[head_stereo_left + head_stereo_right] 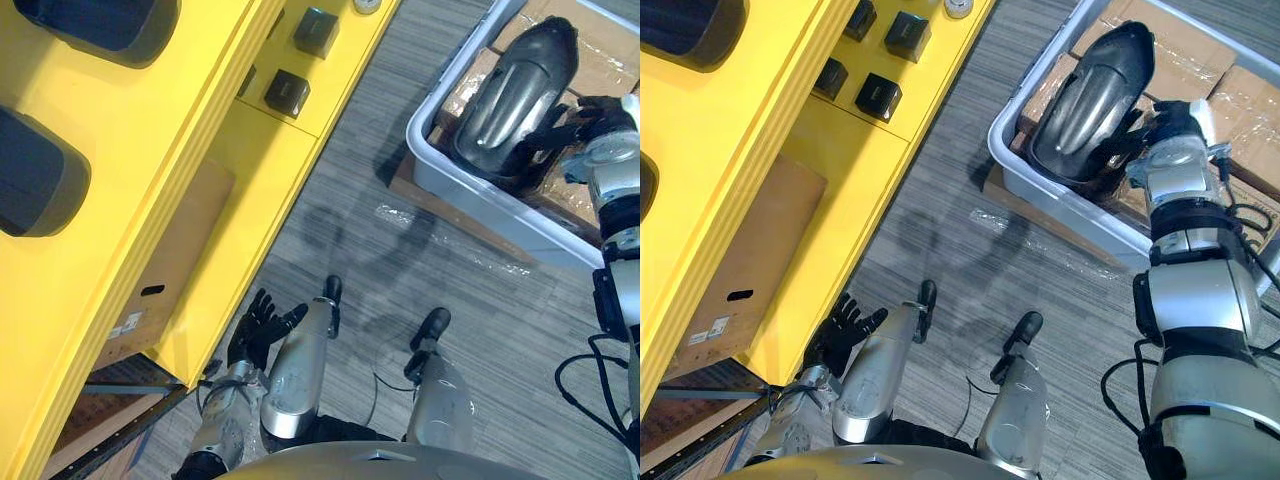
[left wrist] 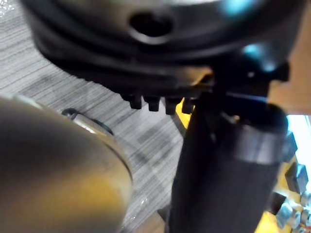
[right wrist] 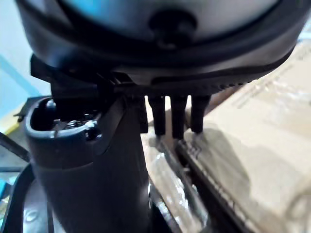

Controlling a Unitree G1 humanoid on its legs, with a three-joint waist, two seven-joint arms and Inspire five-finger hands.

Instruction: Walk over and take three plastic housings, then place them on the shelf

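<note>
A dark, glossy housing (image 1: 515, 85) lies on cardboard boxes (image 1: 1240, 95) in a grey bin (image 1: 470, 200). The right hand (image 1: 1168, 122) is against its near edge; whether it grips cannot be told. The left hand (image 1: 262, 325) hangs open beside the yellow shelf (image 1: 200, 120), which holds two housings (image 1: 40, 175). This looks like the pick-up step for the third. Next comes a firm grip, then a lift clear of the bin.
</note>
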